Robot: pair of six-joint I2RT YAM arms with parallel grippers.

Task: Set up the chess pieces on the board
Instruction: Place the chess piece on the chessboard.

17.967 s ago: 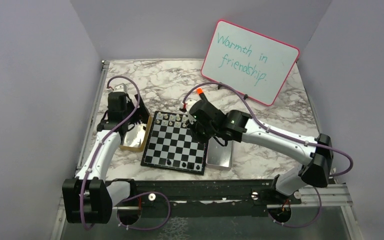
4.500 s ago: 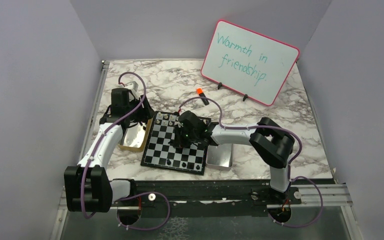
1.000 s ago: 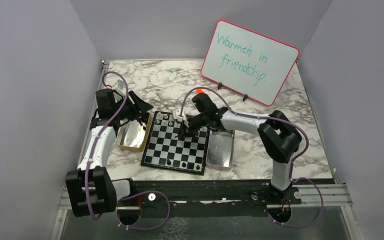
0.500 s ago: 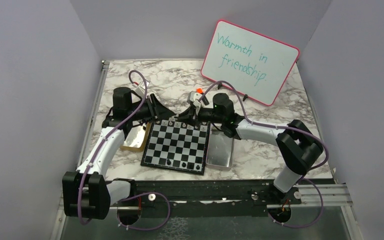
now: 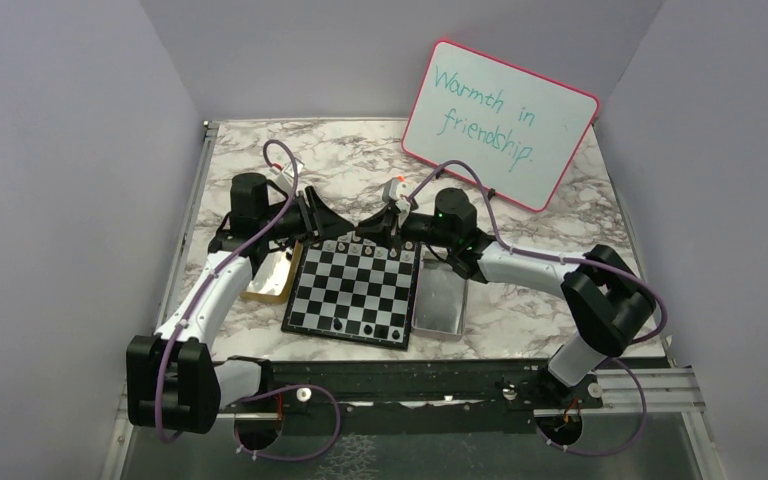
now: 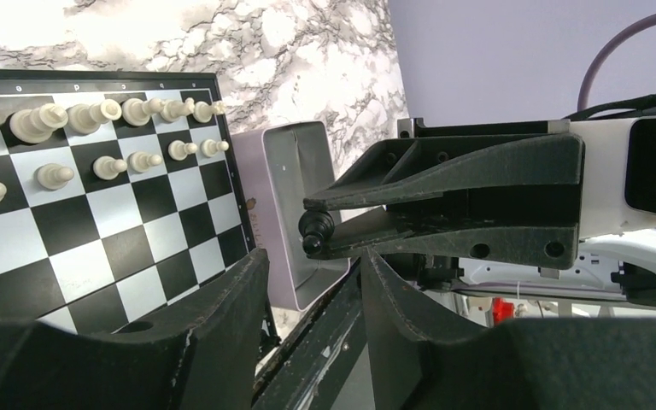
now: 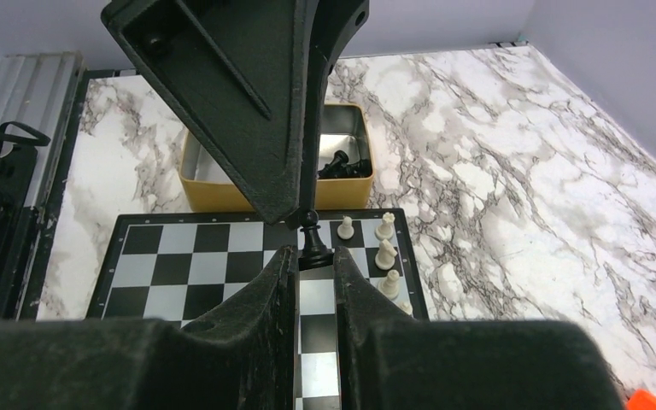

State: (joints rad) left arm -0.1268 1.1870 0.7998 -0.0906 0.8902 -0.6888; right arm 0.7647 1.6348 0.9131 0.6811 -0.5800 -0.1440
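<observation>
My right tool point(image 7: 314, 256) pinches a black pawn point(image 7: 313, 243) over the board's point(image 5: 352, 292) far edge; my left tool point(image 6: 314, 261) is spread, facing it.

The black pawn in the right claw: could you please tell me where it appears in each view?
Top external: too small to see; the right claw hangs at the board's far edge.
Left wrist: black pawn mid-frame, at the right claw's tip.
Right wrist: mid-frame, between its own fingers.
Shared landmark: the board.
</observation>
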